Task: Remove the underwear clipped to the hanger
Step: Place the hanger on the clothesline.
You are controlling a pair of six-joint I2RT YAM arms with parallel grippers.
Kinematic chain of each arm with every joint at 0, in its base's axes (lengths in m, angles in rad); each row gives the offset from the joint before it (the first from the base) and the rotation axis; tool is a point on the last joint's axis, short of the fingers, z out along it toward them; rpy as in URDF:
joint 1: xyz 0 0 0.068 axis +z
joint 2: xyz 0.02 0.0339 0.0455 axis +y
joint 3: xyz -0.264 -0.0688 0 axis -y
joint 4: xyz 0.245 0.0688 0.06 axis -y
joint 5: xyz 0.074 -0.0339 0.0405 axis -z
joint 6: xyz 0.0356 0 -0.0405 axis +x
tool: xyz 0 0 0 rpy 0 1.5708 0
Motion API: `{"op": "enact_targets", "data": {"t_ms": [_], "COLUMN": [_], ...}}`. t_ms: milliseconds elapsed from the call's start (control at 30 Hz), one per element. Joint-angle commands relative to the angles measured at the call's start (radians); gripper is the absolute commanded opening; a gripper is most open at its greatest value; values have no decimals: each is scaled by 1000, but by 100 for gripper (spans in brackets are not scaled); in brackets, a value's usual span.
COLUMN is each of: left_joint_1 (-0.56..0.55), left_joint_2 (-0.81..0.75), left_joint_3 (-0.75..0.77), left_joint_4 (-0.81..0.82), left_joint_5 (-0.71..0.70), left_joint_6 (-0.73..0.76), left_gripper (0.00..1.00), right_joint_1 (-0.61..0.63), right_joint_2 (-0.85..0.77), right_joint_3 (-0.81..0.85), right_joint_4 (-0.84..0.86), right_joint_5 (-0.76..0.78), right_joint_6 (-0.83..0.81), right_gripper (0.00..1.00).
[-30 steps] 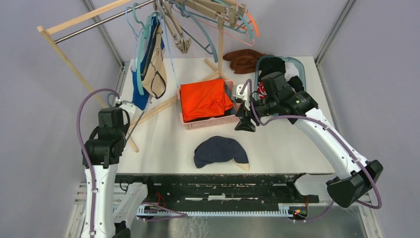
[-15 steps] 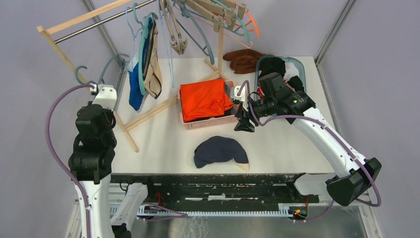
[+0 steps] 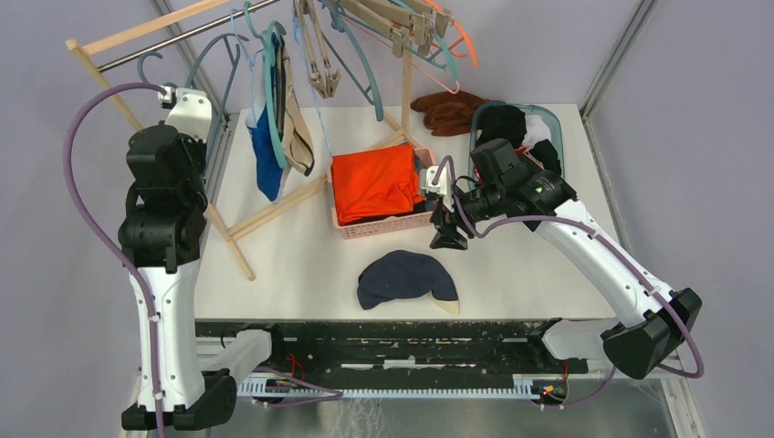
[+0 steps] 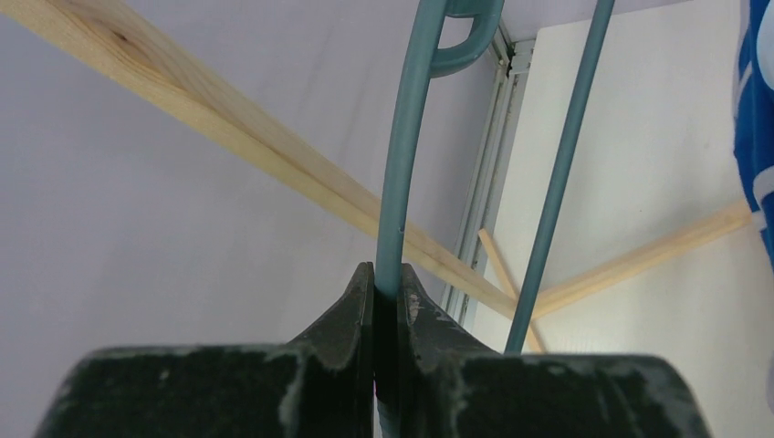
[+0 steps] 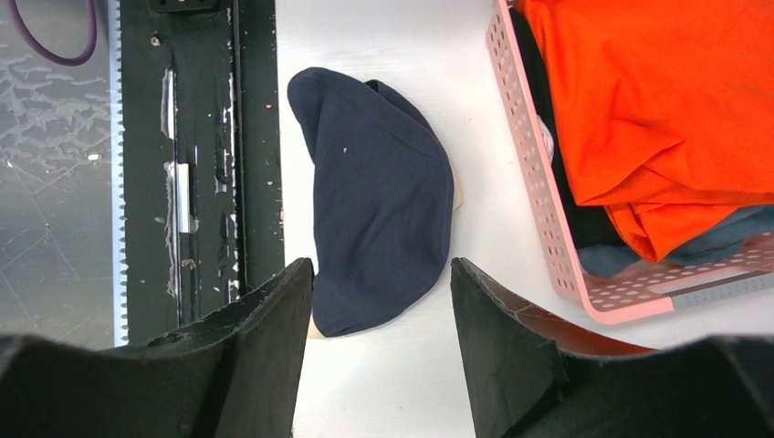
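Observation:
A teal hanger (image 3: 272, 82) hangs at the wooden rack with royal blue underwear (image 3: 266, 155) and beige underwear (image 3: 296, 137) clipped to it. My left gripper (image 3: 172, 91) is raised high at the back left and is shut on a teal hanger rod (image 4: 402, 182); the blue fabric shows at the right edge of the left wrist view (image 4: 758, 137). A dark navy brief (image 3: 404, 278) lies flat on the table near the front edge. My right gripper (image 3: 449, 237) is open and empty, above the table just beyond the navy brief (image 5: 379, 196).
A pink basket (image 3: 383, 226) holding the orange garment (image 3: 376, 182) stands mid-table, next to my right gripper. A brown cloth (image 3: 449, 111) and a teal-rimmed bin (image 3: 550, 117) of clothes sit at the back right. The wooden rack (image 3: 228, 228) crosses the left side, with several hangers (image 3: 365, 18) above.
My left arm has risen and swung to the back left with a teal hanger in its grip; the clipped underwear has swung slightly to the right. My right gripper has edged slightly towards the front left.

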Motion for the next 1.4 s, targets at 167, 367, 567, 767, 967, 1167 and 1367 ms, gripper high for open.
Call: {"op": "enact_targets", "data": {"t_ms": [167, 367, 567, 767, 967, 1167, 1367], "left_joint_1": [4, 4, 4, 5, 5, 4, 5], "left_joint_2": [55, 53, 96, 123, 130, 86, 19], "left_joint_3": [96, 121, 157, 122, 44, -36, -101], "left_joint_4": [121, 143, 130, 116, 83, 45, 52], "left_joint_5": [10, 26, 21, 0, -23, -65, -103], "left_joint_6": [0, 8, 35, 48, 63, 67, 76], "left_gripper": [3, 3, 3, 3, 3, 3, 12], "right_joint_1": [20, 29, 35, 35, 35, 36, 36], "right_joint_2": [-6, 6, 12, 12, 26, 33, 40], "right_joint_3": [-13, -13, -14, -19, -17, -17, -17], "right_joint_4": [-5, -11, -15, -14, -21, -20, -19], "right_joint_5": [-32, -25, -12, -2, 1, 6, 7], "right_joint_6": [-30, -35, -42, -53, -57, -57, -57], "right_gripper": [65, 65, 65, 65, 65, 65, 65]}}
